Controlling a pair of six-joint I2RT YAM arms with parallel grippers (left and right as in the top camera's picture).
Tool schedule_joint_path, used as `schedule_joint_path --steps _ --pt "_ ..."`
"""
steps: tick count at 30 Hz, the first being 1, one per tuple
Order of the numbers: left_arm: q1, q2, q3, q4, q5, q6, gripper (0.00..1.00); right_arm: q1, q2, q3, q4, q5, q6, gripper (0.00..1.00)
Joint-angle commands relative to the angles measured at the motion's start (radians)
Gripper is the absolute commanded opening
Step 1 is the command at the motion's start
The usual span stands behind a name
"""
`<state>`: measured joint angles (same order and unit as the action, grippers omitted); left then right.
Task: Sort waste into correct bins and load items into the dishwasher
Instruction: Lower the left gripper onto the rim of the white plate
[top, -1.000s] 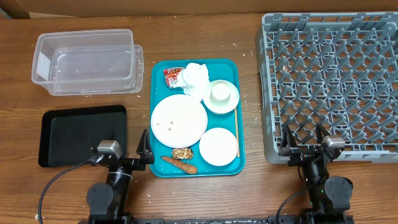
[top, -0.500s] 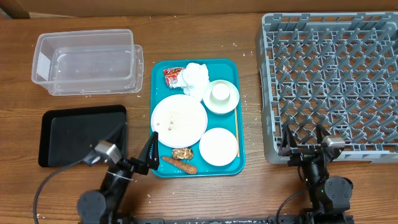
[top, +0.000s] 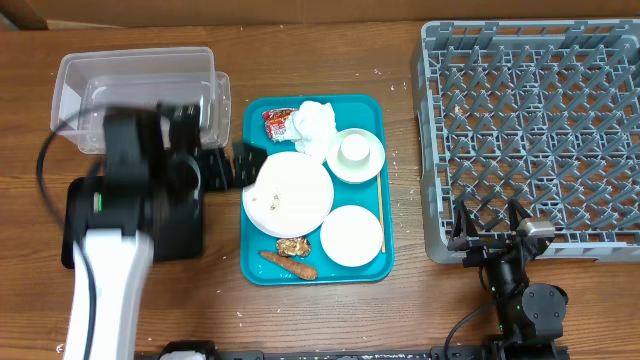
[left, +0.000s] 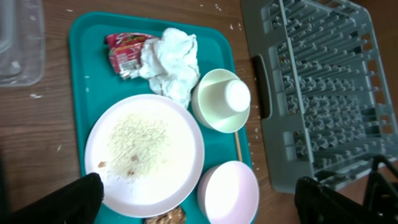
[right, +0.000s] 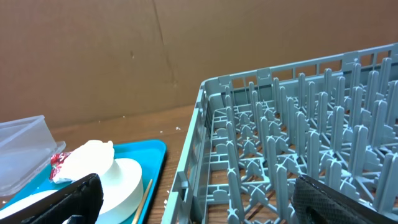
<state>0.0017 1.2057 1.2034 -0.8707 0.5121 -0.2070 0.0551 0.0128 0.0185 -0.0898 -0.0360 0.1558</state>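
**Operator:** Overhead first: where is the waste?

**Spotter:** You'll find it all on the teal tray (top: 255, 115). The crumpled white napkin (top: 314, 125) lies at the far end, touching the small red wrapper (top: 277, 122) on its left. White rice grains (left: 138, 140) are scattered over the large plate (top: 288, 194) mid-tray. The brown food lump (top: 293, 246) and the small orange carrot piece (top: 290, 264) lie at the near edge.

**Operator:** And the other dishes?

**Spotter:** The bowl (top: 340, 168), with the small cup (top: 354, 150) in it, touches the napkin. Another bowl lies near-right.

**Operator:** Bins and rack?

**Spotter:** The clear tub (top: 130, 70) is far left on the desk (top: 400, 300), with the black tray (top: 178, 238) nearer you. The grey dish rack (top: 530, 120) is on the right.

**Operator:** My jaws?

**Spotter:** Your left jaws stand wide over the tray's left edge, beside the large plate. Your right jaws are spread wide too, low at the rack's near edge. Neither holds anything.
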Motion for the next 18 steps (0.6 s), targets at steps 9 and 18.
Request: schedule_joint_path --steps 9,18 --pt "-0.095 0.352 0.294 -0.179 -0.216 -0.018 1.0 0.006 -0.01 -0.01 0.007 0.008 -0.007 1.0" --pt "-0.256 0.435 0.293 -0.214 -0.657 -0.032 1.0 0.006 -0.01 -0.01 0.007 0.008 -0.007 1.0"
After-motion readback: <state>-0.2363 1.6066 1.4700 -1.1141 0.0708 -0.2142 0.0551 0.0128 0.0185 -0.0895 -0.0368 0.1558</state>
